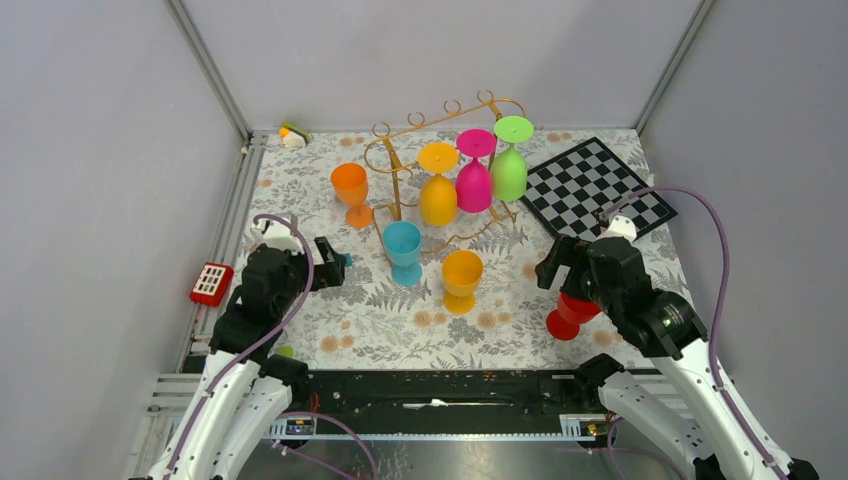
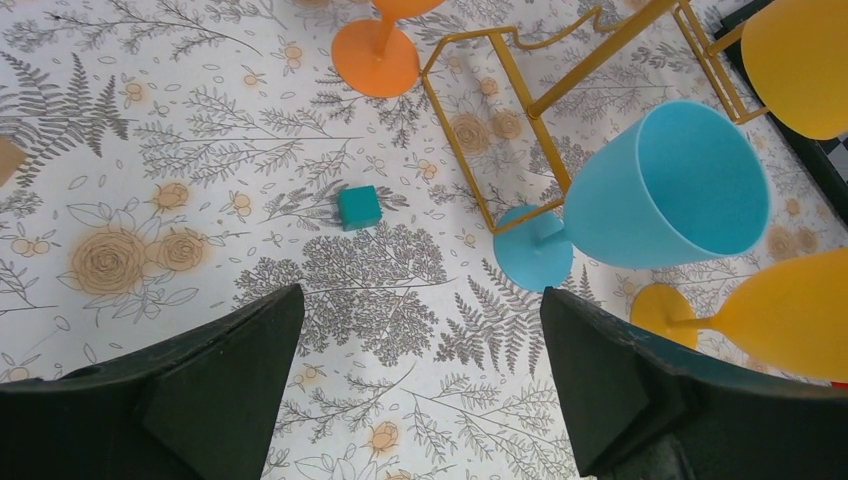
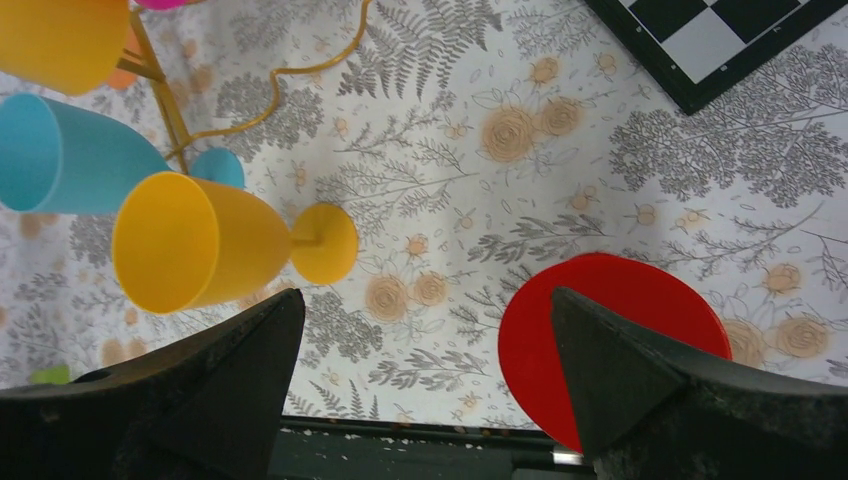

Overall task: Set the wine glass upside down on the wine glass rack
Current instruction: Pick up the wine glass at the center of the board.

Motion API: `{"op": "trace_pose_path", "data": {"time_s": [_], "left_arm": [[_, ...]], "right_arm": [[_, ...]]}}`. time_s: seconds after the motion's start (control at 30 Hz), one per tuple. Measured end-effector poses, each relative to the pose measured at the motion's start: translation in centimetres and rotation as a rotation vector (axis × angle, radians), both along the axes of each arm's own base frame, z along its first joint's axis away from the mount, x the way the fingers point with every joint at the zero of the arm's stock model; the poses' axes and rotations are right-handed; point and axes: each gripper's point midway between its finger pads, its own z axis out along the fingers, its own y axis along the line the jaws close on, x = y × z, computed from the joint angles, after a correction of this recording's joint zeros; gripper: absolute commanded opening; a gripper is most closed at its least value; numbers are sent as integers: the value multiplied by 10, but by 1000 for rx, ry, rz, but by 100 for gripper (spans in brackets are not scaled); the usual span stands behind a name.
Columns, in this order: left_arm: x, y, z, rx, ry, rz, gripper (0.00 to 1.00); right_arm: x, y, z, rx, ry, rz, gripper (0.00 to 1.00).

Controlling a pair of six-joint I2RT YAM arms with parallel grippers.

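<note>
The wine glass rack (image 1: 394, 180) is thin gold wire with curled hooks and a wavy base. It stands mid-table toward the far edge. Three opaque matte glasses hang inverted on it: yellow (image 1: 438, 195), magenta (image 1: 473, 185) and green (image 1: 509, 172). The red glass (image 3: 640, 290) stands near the right edge, below the right gripper (image 3: 428, 310), whose jaws are spread. The left gripper (image 2: 418, 320) has its jaws spread over the floral cloth (image 1: 400, 330) and holds nothing.
</note>
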Motion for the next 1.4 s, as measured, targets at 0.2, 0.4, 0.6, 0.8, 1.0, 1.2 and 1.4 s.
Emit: {"op": "trace_pose_path", "data": {"time_s": [0.2, 0.4, 0.6, 0.8, 1.0, 1.2, 1.4], "left_arm": [[-1, -6, 0, -22, 8, -22, 98], [-5, -19, -2, -46, 28, -99, 93], [-15, -43, 6, -88, 36, -252, 82], [-24, -74, 35, -117, -16, -469, 73], [-34, -114, 61, -54, -84, -715, 73], [-42, -151, 57, 74, -103, -870, 68], [-21, -163, 35, 192, -63, -858, 66]], "right_arm": [[-8, -6, -9, -50, 31, 23, 100], [-12, -7, -16, -80, 65, 47, 100], [-17, 0, -23, -67, 111, 86, 100], [-22, 7, -30, -45, 141, 115, 100], [-25, 11, -30, -24, 152, 131, 99], [-25, 14, -32, -17, 168, 137, 100], [-28, 18, -34, 8, 186, 145, 100]]}}
